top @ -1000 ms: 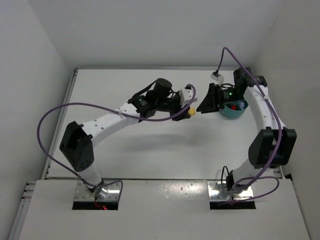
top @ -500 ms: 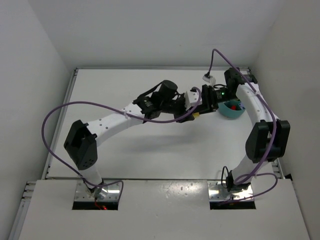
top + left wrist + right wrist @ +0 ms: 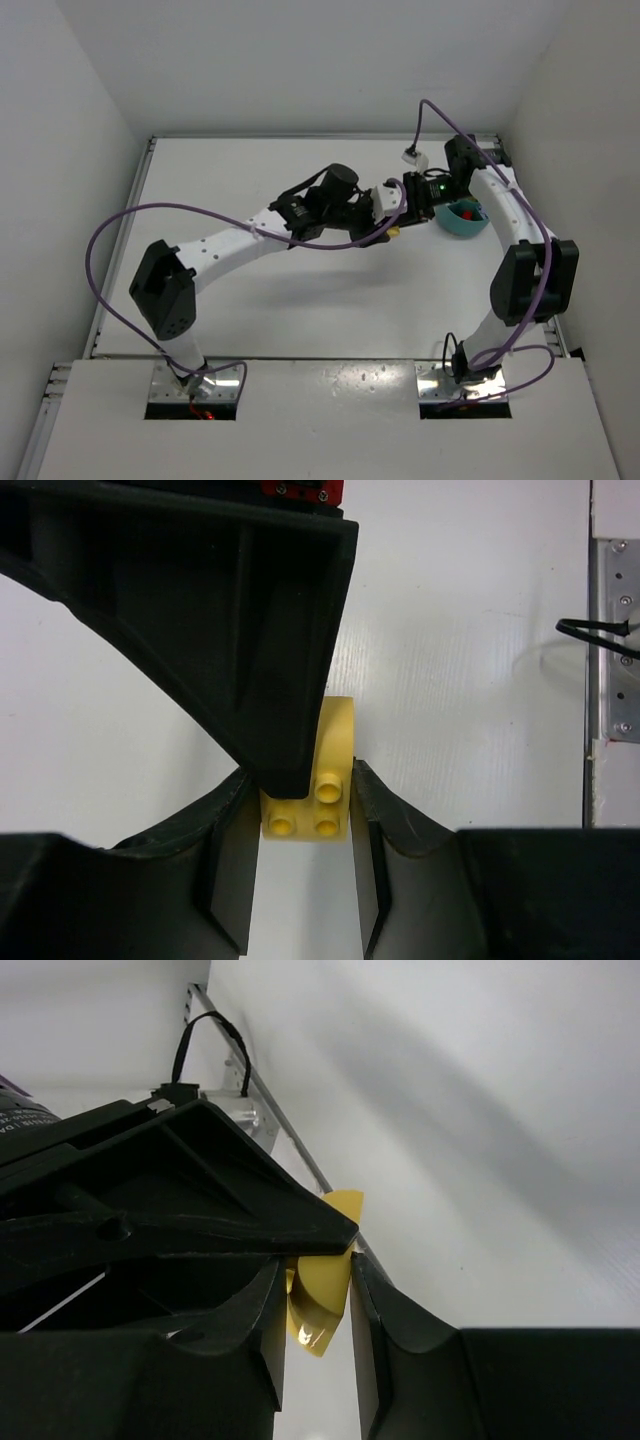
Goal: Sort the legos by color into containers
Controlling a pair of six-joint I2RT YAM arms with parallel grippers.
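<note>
Yellow brick held between both grippers, just left of the bowl.

Left gripper: jaws narrow, starting to release a small yellow plastic lego brick above the white table; a black finger of the right gripper hides the brick's upper left. Right jaws sit close on both of its faces; contact unclear. Round teal bowl is half hidden by the right arm, contents indistinct.

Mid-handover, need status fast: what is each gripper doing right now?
Left gripper: starting to release the yellow lego brick.
Right gripper: appears closed on the same brick.
</note>
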